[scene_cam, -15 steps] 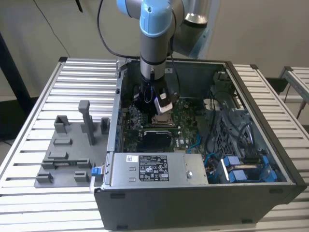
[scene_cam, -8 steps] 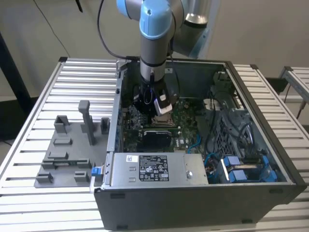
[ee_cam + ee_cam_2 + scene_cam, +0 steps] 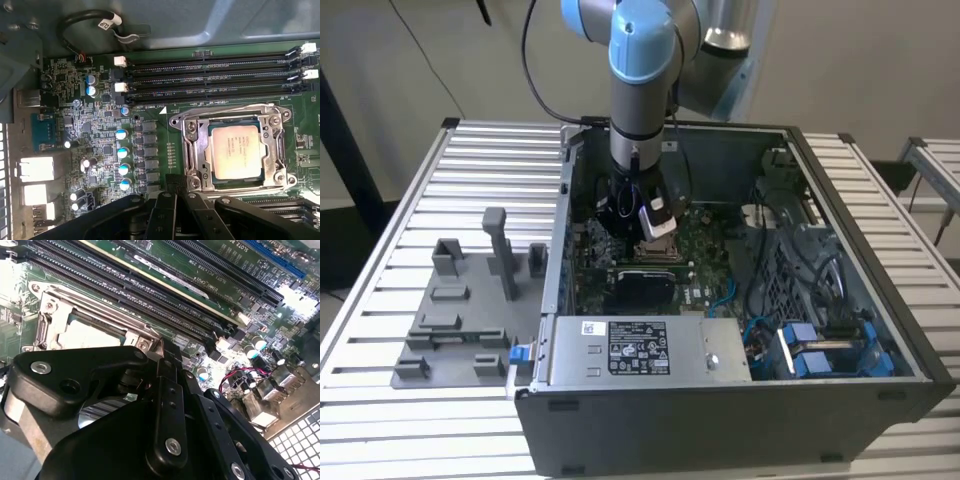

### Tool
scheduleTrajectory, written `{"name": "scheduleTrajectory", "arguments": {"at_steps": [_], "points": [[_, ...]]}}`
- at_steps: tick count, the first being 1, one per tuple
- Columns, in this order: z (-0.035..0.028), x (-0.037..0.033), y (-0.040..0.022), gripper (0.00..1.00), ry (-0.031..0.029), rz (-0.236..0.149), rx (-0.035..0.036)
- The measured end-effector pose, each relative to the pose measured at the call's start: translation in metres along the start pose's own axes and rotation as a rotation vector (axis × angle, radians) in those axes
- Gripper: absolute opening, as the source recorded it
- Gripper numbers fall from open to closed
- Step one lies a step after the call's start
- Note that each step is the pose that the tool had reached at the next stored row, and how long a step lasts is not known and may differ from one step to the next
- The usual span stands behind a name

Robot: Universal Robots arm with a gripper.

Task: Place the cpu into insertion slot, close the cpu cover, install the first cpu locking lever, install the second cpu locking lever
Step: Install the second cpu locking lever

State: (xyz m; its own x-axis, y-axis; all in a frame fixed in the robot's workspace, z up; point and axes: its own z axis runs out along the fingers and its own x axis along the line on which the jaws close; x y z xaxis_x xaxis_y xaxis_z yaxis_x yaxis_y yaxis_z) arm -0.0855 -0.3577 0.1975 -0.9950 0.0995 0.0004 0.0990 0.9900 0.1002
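Observation:
The cpu (image 3: 236,152), a silvery-tan square, lies flat in the insertion slot (image 3: 181,121) on the green board. The cpu cover (image 3: 271,150), a thin silver frame, lies down around the chip, which shows through its window. In the second wrist view the cpu (image 3: 90,335), the cover (image 3: 97,307) and the slot's rim (image 3: 42,327) sit just beyond my black gripper (image 3: 161,347). The gripper (image 3: 172,186) hovers close beside one corner of the slot. In the exterior view it (image 3: 645,232) reaches down into the case over the slot (image 3: 658,248). How the locking levers stand I cannot tell.
Black memory slots (image 3: 210,75) run along one side of the socket. Capacitors (image 3: 122,150) and rear ports (image 3: 35,170) lie on another side. A grey box with a white label (image 3: 640,350) fills the left half or so of the case front. A grey fixture (image 3: 470,310) stands on the slatted table at the exterior view's left.

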Motion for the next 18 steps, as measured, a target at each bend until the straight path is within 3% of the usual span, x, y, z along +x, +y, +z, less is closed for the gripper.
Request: {"name": "scheduleTrajectory", "arguments": {"at_steps": [13,18], "points": [[-0.0018,-0.0006,-0.0049,0.11,0.0020,0.000,0.0001],[-0.0121,-0.0006,-0.0044,0.11,0.0034,0.000,0.0004]]}}
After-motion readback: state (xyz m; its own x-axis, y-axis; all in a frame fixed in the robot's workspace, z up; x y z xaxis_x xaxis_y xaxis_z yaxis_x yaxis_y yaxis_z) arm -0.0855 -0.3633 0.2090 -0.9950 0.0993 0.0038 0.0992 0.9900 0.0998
